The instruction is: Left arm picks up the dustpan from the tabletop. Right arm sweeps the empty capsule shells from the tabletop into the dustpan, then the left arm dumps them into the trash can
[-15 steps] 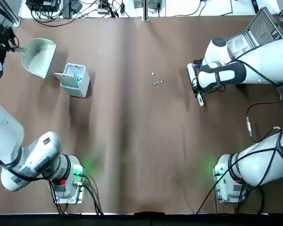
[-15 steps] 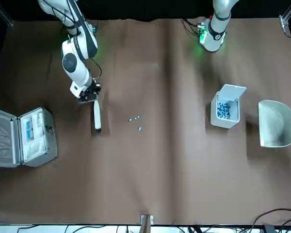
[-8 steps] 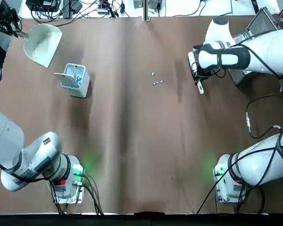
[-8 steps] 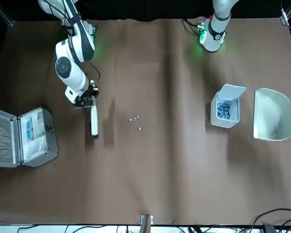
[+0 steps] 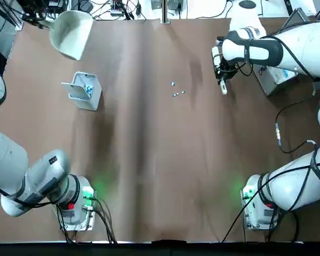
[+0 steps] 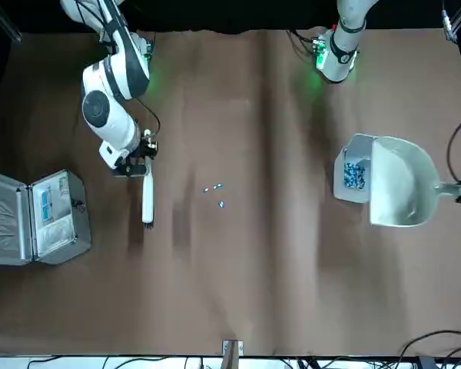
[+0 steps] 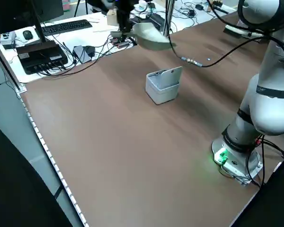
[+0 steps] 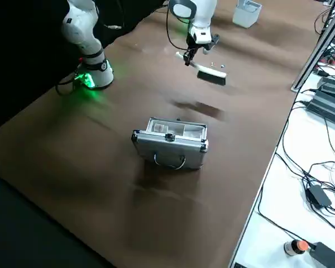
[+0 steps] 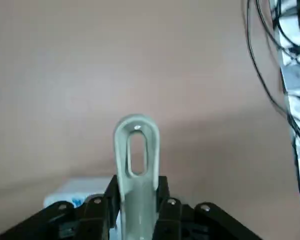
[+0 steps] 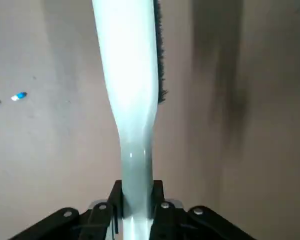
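The cream-white dustpan (image 5: 72, 33) hangs above the table's far left corner, beyond the trash can (image 5: 85, 90). My left gripper (image 5: 33, 18) is shut on the dustpan's handle (image 9: 136, 160). The white-grey trash can (image 6: 355, 181) stands open with blue bits inside. A few tiny capsule shells (image 5: 176, 90) lie near the table's middle, toward the far side (image 6: 213, 190). To their right, my right gripper (image 5: 223, 66) is shut on the handle of a slim white brush (image 6: 147, 201), held above the cloth with its bristles (image 10: 160, 60) turned away from the capsules.
A silver metal case (image 6: 34, 215) lies open at the far right, partly under the right arm. Cables and desk equipment (image 7: 42, 49) crowd the far edge beyond the brown cloth. Both arm bases (image 5: 74, 205) sit at the near edge.
The left arm has lifted the dustpan and carried it rightward along the far edge. The right arm has drawn the brush farther away and a little higher.
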Available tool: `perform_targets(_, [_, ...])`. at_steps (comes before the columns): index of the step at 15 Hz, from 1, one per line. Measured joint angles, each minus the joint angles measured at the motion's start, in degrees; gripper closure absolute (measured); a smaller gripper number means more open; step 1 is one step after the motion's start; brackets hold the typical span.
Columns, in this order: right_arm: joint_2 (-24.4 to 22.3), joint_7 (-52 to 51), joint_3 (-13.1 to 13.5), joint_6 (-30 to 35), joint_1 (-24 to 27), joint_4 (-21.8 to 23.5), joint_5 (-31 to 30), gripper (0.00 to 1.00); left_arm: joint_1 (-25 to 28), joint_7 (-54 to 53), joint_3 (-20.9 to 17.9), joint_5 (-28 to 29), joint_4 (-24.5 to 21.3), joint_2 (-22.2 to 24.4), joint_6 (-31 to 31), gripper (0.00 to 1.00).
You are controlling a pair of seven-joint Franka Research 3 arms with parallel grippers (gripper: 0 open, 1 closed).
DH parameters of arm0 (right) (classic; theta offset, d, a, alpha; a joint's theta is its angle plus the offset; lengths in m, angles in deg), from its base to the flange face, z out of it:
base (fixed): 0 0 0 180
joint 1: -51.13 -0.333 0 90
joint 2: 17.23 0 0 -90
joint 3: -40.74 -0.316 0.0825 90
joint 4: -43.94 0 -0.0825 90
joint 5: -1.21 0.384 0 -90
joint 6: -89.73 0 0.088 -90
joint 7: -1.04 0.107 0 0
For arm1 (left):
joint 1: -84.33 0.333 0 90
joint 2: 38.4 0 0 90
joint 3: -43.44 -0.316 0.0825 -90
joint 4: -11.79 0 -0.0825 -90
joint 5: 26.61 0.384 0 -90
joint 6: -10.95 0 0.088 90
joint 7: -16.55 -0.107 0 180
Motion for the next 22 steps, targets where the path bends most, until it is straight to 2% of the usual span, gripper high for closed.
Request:
perform_targets(2, [1.47,1.65,-0.17,-0.11,-1.05,-1.38,1.98,0.73,-0.19,5.58,4.49,0.98,-1.28,0.1,0.05,0.67])
perform_targets(6, [3.28,6.53,-0.41,-0.26,-3.24,-2.13,4.44,0.73,-1.21,18.92,12.73,8.65,-4.5,-0.22,0.04,0.67])
perform_targets(12, [5.47,9.12,-0.42,-0.46,-4.29,-2.2,8.93,0.73,-12.26,37.13,13.34,16.86,-5.46,-4.57,-0.15,0.67])
perform_targets(18, [10.32,17.52,-0.58,-5.8,-11.18,-2.22,9.87,0.73,-23.08,53.36,13.32,26.4,-5.5,-12.2,-0.25,0.67])
perform_targets(22, [12.96,19.08,-0.62,-7.65,-14.42,-2.34,12.06,0.73,-31.63,64.15,13.06,33.4,-5.21,-18.41,-0.26,0.67])
